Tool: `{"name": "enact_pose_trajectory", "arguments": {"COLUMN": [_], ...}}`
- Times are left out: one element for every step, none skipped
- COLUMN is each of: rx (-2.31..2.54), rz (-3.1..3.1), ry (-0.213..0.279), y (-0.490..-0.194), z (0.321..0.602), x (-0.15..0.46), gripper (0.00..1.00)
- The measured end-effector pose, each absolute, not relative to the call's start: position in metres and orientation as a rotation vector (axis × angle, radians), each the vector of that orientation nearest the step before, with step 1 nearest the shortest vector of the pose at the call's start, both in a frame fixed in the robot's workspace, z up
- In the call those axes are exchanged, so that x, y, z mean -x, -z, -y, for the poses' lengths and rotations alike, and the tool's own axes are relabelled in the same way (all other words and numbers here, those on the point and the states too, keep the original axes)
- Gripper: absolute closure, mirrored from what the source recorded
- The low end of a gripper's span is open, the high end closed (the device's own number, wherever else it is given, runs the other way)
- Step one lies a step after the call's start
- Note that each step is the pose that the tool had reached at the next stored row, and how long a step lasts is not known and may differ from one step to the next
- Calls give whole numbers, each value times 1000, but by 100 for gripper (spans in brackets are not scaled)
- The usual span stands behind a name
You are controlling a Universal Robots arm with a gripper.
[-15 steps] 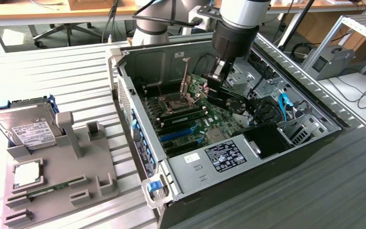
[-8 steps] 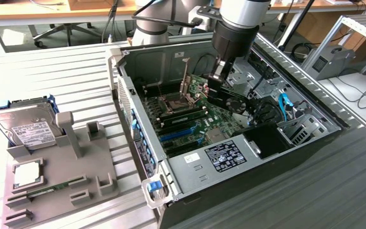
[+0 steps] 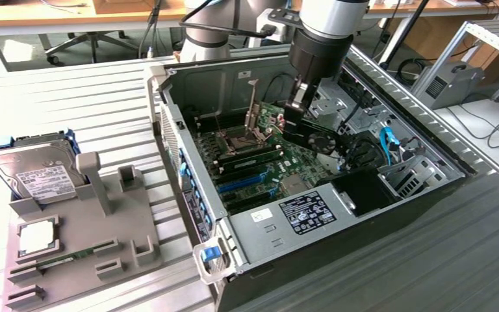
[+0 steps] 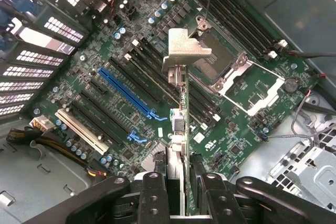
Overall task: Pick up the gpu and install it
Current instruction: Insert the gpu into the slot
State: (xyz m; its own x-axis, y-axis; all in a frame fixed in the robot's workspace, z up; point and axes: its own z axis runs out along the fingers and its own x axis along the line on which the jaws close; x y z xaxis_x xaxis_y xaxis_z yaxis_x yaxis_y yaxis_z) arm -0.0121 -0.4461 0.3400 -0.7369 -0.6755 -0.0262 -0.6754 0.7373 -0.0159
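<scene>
The gpu point(image 4: 181, 124) hangs edge-on over the motherboard point(image 4: 131, 108), its silver end bracket point(image 4: 185, 50) at the far end from the pincer point(image 4: 179, 184). The pincer is closed narrow on the card's thin edge, one finger on each face. In the exterior view the card sits in the upper centre of the frame, inside the open computer case point(image 3: 232, 227), upright and apart from the board below, not yet seated. In the wrist view it hangs at a clear slant to the long slots, the blue slot point(image 4: 126, 90) off to one side. Judgement: light and stiff, but fragile, being a thin board with small parts on its faces. The cooler on one face probably puts the weight off-centre, so it may pivot in a narrow pinch. The bare board edge or the bracket look the best places to hold, away from the cooler and the contact edge. Further out, the empty CPU socket point(image 4: 236, 72) lies beyond the card. At the exterior view's left, a hard drive point(image 3: 33, 172) leans in a grey holder point(image 3: 102, 247) on the slatted surface point(image 3: 76, 97).
</scene>
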Motion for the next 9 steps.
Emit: {"name": "enact_pose_trajectory", "arguments": {"rx": [1134, 1140, 1145, 1150, 1155, 1161, 1166, 1171, 1176], "rz": [-2898, -2895, -2893, -2891, -2889, -2887, -2885, -2882, -2880], "ry": [8, 8, 8, 8, 8, 8, 8, 8, 8], "y": [-340, -340, -340, -340, -340, -340, -340, -340, -340], "z": [446, 446, 446, 446, 446, 446, 446, 446, 446], "x": [12, 12, 12, 12, 12, 12, 12, 12, 12], "gripper": [71, 71, 71, 71, 71, 71, 71, 71, 71]}}
